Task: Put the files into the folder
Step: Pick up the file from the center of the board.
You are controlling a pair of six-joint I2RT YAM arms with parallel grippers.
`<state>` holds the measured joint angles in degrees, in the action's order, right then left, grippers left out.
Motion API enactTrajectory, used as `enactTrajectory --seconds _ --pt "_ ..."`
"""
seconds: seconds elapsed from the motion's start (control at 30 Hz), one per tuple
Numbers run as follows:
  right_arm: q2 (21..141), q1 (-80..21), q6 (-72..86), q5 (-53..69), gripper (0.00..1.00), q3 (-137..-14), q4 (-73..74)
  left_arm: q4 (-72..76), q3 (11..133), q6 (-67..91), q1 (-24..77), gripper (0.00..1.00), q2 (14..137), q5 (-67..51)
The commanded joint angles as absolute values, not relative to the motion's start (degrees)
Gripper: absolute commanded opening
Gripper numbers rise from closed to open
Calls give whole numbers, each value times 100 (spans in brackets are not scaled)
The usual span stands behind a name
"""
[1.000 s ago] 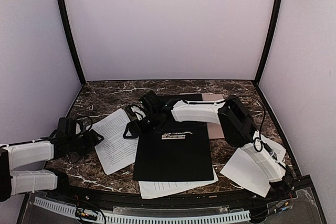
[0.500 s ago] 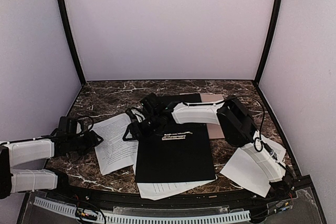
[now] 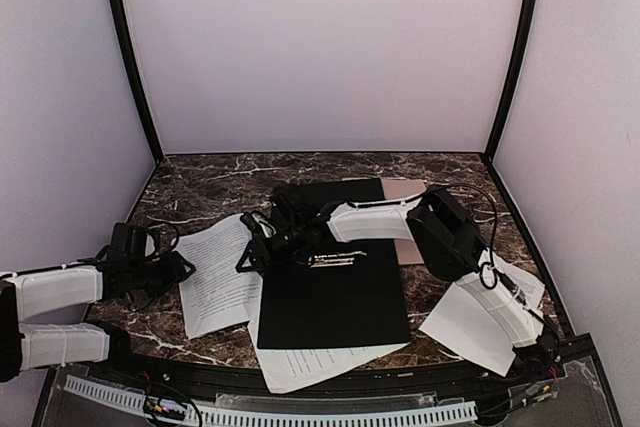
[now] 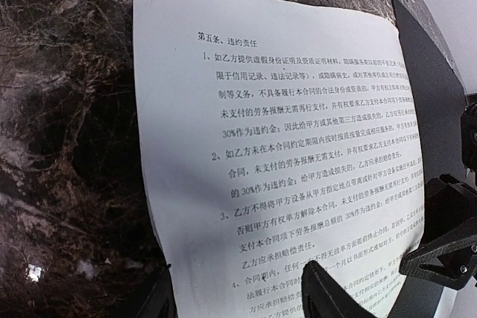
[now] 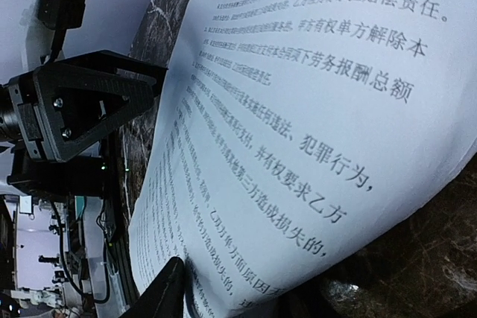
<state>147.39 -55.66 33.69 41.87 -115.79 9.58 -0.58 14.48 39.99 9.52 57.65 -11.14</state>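
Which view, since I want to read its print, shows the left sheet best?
Left wrist: the sheet lies nearly flat, its lines legible. Right wrist shows it close but curled and steeply slanted; the top view shows it whole, print too small.

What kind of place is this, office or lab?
Probably a lab robot test cell, not an office. Blank white walls on black posts box in a marble-look tabletop. A left arm and a right arm reach over it, working on printed sheets.
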Motion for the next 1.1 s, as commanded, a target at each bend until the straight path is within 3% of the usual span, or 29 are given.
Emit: enactTrajectory --seconds 0.0,0.23,0.4,0.7,0.9,1.07 --pt "14967 -5578 3652 4475 38 -11510 577 -810 1309 3838 958 58 5832 -1164" --pt "14856 -5517 3784 4567 20 -11426 294 -1024 1492 3607 958 58 5738 -1076" --pt "14645 -5435 3779 4544 0 -11313 215 -1046 1460 3651 959 58 5567 -1025" --pt "14320 -5303 4161 4821 0 -11067 -515 -1317 1683 3750 964 59 4898 -755" --pt "14121 -5194 4515 5010 0 -10841 -1163 -1548 2075 3748 961 76 4440 -580" --pt "14075 -5143 4833 5184 0 -10795 -1621 -1603 2366 3709 960 82 4496 -704"
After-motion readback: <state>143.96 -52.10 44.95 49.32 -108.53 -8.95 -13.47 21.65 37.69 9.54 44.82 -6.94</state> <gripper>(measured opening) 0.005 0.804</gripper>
